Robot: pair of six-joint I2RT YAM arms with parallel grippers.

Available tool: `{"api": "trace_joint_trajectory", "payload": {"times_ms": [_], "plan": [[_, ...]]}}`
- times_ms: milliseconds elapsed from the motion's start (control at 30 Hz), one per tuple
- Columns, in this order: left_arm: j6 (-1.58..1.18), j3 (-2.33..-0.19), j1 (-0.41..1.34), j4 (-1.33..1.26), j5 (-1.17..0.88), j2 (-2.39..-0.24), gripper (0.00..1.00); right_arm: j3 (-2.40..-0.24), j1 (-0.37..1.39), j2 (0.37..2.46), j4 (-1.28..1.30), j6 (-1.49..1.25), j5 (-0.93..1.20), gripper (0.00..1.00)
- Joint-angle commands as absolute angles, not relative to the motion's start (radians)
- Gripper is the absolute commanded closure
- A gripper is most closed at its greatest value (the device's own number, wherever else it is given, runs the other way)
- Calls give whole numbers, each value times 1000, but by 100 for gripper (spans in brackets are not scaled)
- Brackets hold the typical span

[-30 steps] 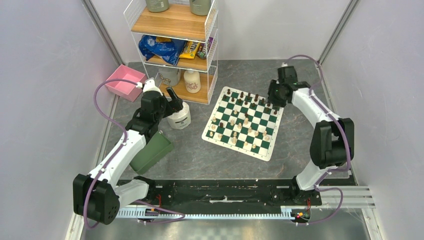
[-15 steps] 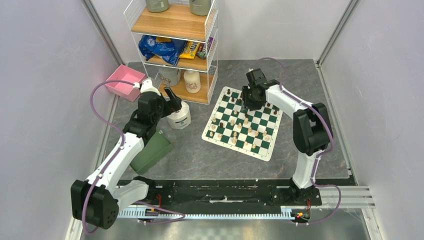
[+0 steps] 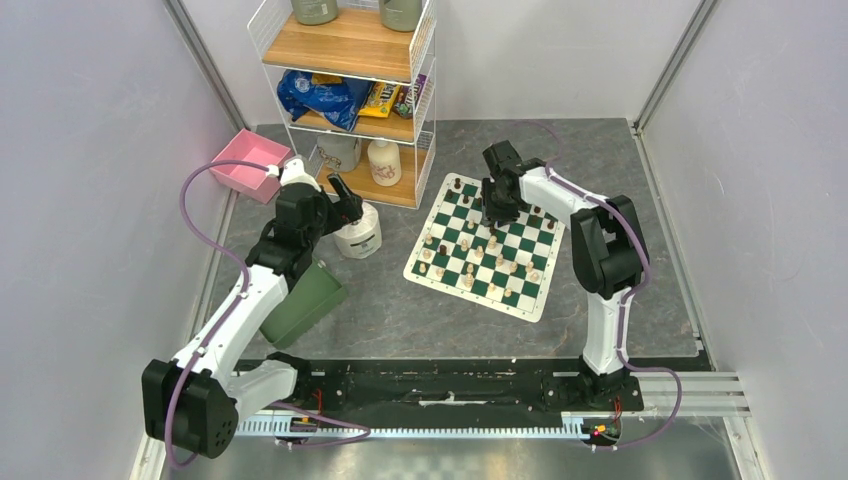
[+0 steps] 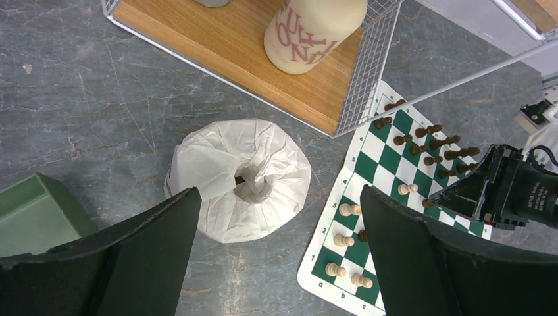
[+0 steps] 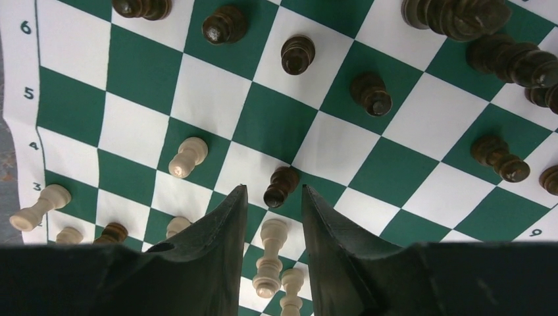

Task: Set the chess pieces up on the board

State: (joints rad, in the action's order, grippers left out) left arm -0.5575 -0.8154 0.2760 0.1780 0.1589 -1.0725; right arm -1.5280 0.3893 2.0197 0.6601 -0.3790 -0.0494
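Bright, even, diffuse light from above; shadows faint, soft (short ones beside chess pieces (image 5: pixel 281 186)). All views sharp; board (image 5: pixel 335 148) crisp.

Glossy turned-wood chess pieces (image 5: pixel 281 186) on a smooth, matt board (image 5: pixel 395 171). The table (image 4: pixel 79 118) looks like grey veined stone. Crinkled white paper wraps a roll (image 4: pixel 237 178). The shelf (image 4: pixel 217 59) is pale wood in white wire.

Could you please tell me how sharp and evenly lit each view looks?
Top external view: soft, even light, sharp, chess pieces tiny. Left wrist view: toilet roll crisp, left pincer a dark featureless mass. Right wrist view: board sharp but skewed by perspective, right pincer near-black.
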Motion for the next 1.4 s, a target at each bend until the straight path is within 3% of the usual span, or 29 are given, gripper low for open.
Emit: {"api": "trace_joint_trajectory", "payload": {"times_ms": [0, 267, 767, 1033, 1367], "plan": [[-565, -813, 270, 150, 187, -1058, 1, -1590, 397, 2041, 676, -358, -82, 58], [-565, -811, 270, 147, 190, -1060, 1, -1616, 396, 2054, 697, -344, -86, 67], [-568, -802, 268, 143, 189, -1061, 1, -1627, 397, 2080, 719, -334, -78, 66], [-568, -800, 268, 143, 189, -1063, 1, -1614, 397, 2057, 719, -329, -71, 82], [-569, -796, 266, 141, 190, -1065, 1, -1574, 391, 1931, 714, -326, -188, 84]]}}
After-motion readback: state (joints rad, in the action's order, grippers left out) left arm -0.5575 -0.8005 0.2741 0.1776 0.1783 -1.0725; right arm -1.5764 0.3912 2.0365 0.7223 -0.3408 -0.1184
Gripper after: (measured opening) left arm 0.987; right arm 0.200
